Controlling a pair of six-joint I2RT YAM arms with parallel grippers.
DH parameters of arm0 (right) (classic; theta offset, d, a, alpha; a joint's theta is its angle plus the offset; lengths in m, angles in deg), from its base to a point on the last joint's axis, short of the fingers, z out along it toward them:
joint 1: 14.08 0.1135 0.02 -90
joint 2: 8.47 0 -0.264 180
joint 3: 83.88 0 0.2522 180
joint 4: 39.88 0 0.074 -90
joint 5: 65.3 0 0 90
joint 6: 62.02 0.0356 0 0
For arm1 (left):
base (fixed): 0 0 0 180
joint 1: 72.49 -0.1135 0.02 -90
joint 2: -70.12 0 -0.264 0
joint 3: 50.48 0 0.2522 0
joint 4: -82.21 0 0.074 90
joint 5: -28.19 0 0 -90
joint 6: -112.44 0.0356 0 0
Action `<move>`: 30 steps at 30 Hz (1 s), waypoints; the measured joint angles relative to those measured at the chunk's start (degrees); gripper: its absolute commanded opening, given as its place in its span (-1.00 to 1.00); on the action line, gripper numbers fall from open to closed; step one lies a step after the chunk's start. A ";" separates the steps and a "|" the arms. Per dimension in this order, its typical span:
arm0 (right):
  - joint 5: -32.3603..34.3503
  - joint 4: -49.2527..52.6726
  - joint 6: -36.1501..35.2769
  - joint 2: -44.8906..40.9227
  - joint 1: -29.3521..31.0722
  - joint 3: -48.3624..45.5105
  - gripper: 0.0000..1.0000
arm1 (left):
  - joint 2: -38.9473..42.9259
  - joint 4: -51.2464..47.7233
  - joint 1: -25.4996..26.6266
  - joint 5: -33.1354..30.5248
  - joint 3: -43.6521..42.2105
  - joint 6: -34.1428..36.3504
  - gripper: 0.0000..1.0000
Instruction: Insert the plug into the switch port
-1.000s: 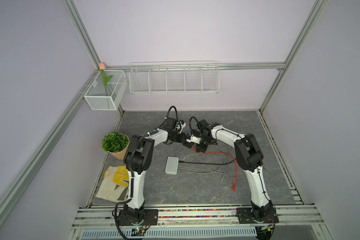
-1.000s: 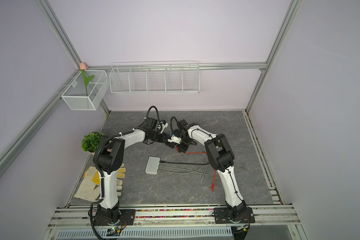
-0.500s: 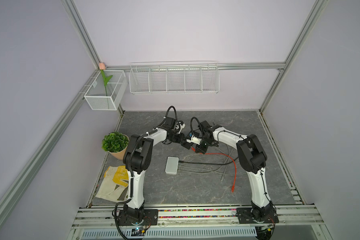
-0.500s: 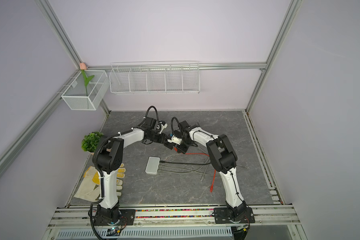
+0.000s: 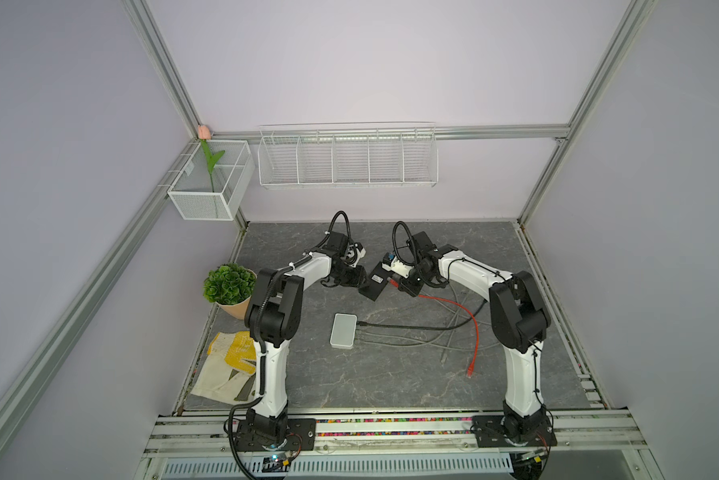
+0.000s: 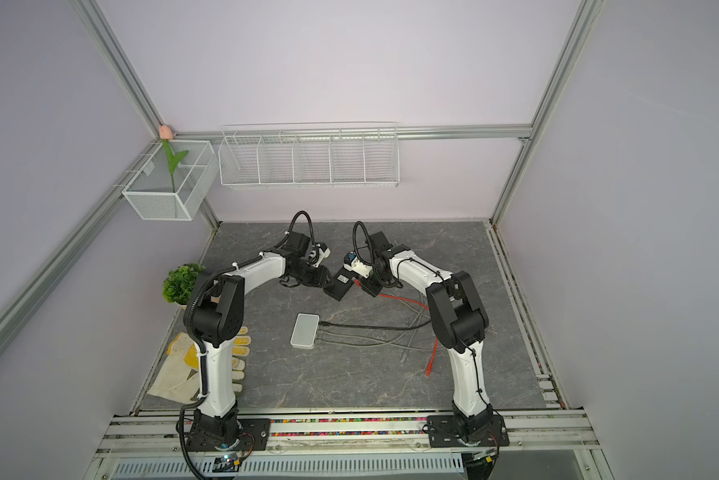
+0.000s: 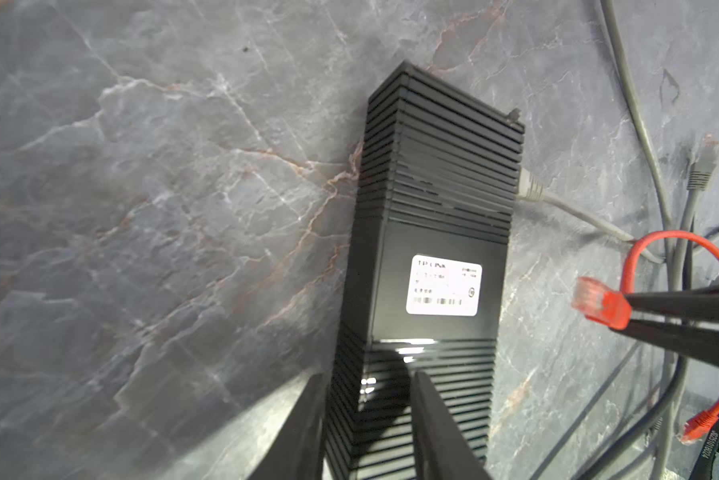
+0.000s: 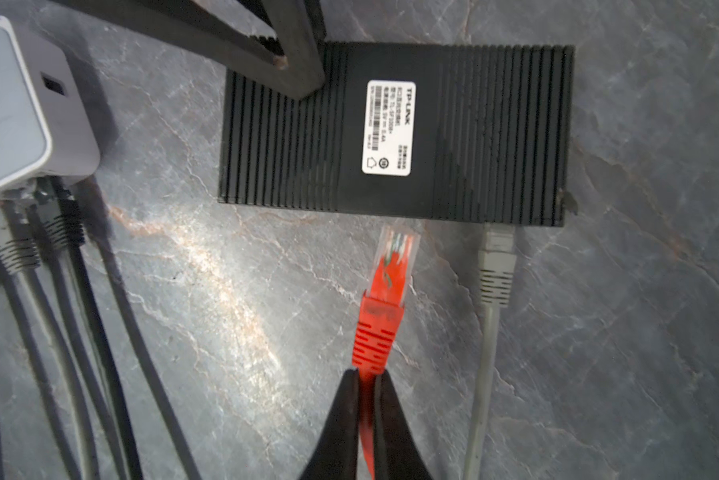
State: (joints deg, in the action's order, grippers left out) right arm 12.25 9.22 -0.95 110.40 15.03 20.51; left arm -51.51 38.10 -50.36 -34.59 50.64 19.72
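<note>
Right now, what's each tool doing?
Left tool: astride the black switch; whether it grips, cannot tell.
Right tool: closed, holding the red plug by its boot end.

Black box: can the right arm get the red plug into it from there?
Probably yes. The right gripper is shut on the red plug, whose tip points at the black box from close by, with nothing between them. The grey cable plugged in next to it sits beside, not in the way.
</note>
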 measured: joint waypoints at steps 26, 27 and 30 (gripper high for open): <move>-1.95 11.17 -1.29 7.06 2.89 7.41 -0.79 | -0.76 0.22 0.00 1.57 1.31 -2.27 -0.23; -1.92 11.34 -1.29 7.39 2.89 7.82 -0.79 | -0.79 0.28 0.00 1.68 1.33 -2.34 -0.23; -1.77 11.63 -1.29 8.33 2.89 9.16 -0.79 | -1.18 0.33 0.00 2.29 1.77 -2.47 -0.25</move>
State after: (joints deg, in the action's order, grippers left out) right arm 10.48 20.85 -2.24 118.73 17.91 29.67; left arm -52.69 38.43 -50.36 -32.30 52.41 17.25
